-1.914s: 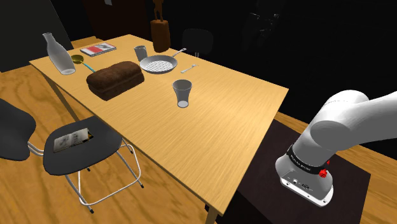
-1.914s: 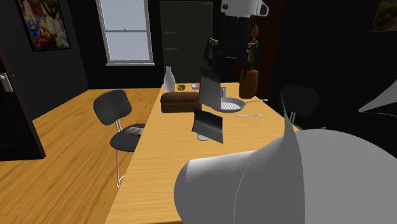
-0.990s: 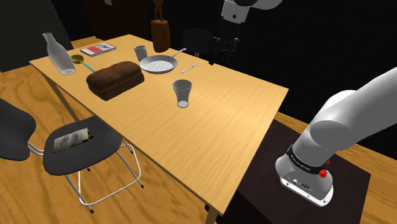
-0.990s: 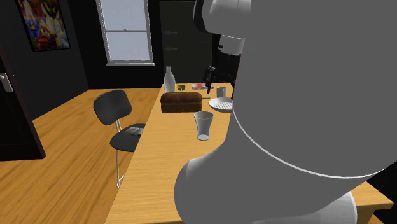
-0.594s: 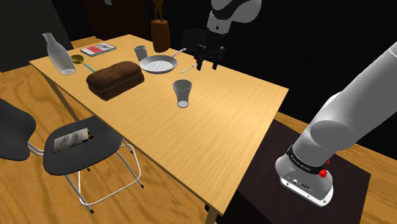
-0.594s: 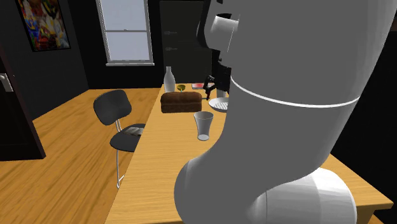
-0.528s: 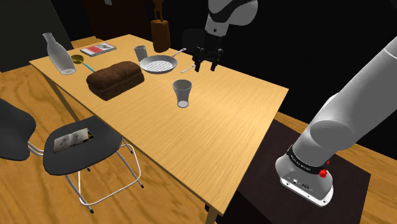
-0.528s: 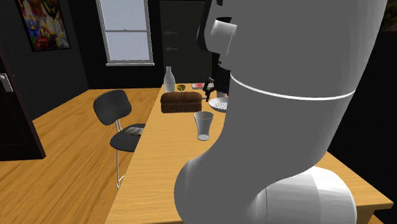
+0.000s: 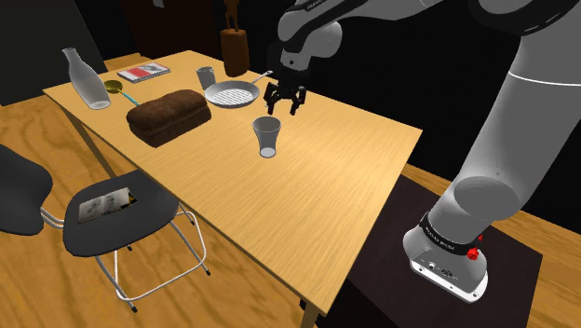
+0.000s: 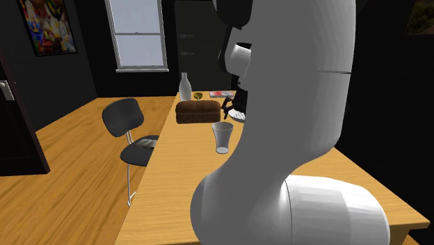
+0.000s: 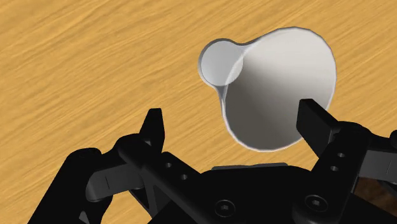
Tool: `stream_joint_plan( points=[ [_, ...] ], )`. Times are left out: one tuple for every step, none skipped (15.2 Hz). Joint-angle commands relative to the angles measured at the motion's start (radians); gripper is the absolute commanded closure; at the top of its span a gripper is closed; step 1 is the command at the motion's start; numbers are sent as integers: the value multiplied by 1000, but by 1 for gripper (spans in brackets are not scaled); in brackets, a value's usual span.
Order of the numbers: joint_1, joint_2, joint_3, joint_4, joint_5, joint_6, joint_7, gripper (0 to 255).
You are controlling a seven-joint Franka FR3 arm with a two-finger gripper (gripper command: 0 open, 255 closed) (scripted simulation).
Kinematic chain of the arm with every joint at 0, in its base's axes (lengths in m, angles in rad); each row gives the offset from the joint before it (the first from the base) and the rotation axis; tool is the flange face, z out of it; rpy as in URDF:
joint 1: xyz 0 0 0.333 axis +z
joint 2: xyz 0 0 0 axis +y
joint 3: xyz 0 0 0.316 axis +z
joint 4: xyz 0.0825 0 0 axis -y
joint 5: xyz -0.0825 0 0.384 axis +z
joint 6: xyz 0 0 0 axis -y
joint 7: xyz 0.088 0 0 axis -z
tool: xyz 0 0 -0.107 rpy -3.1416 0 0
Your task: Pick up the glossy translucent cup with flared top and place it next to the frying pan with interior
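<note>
A translucent grey cup [image 9: 266, 137] with a flared rim stands upright near the middle of the wooden table [image 9: 307, 196]. In the second exterior view the cup [image 10: 222, 137] stands just left of the white arm. My black gripper [image 9: 284, 102] hangs open a little above and behind the cup, between it and the frying pan [image 9: 231, 92] with a pale interior. Through the wrist camera the cup [image 11: 273, 89] sits ahead of the gripper [image 11: 235, 124], nearer one finger, untouched by either.
A brown loaf [image 9: 168, 116] lies left of the cup in the shoulder view. A second cup [image 9: 206, 77], a glass bottle [image 9: 85, 79], a book [image 9: 143, 72] and a fork [image 9: 276, 98] lie farther back. A black chair [image 9: 102, 212] stands at the table's near side.
The arm has swung down and toward the shoulder view's left, bringing the open gripper from right of the pan to just above the cup. The cup has not moved.
</note>
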Motion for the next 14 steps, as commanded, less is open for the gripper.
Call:
stream_joint_plan(
  points=[
    [0, 33, 1, 18, 8, 13, -2, 0],
    [2, 40, 3, 13, 10, 25, -4, 0],
    [3, 47, 5, 9, 13, 36, -5, 0],
    [5, 54, 6, 5, 15, 48, -6, 0],
    [7, 61, 8, 1, 17, 59, -8, 0],
    [8, 69, 9, -3, 19, 71, -9, 0],
    [11, 81, 12, -8, 23, 88, -11, 0],
    [11, 81, 12, -8, 23, 88, -11, 0],
    [11, 81, 12, -8, 23, 89, -11, 0],
    [11, 81, 12, -8, 23, 88, -11, 0],
    [11, 81, 12, -8, 23, 88, -11, 0],
    [11, 81, 12, -8, 23, 88, -11, 0],
    [11, 81, 12, -8, 23, 88, -11, 0],
    [11, 81, 12, -8, 23, 88, -11, 0]
  ],
)
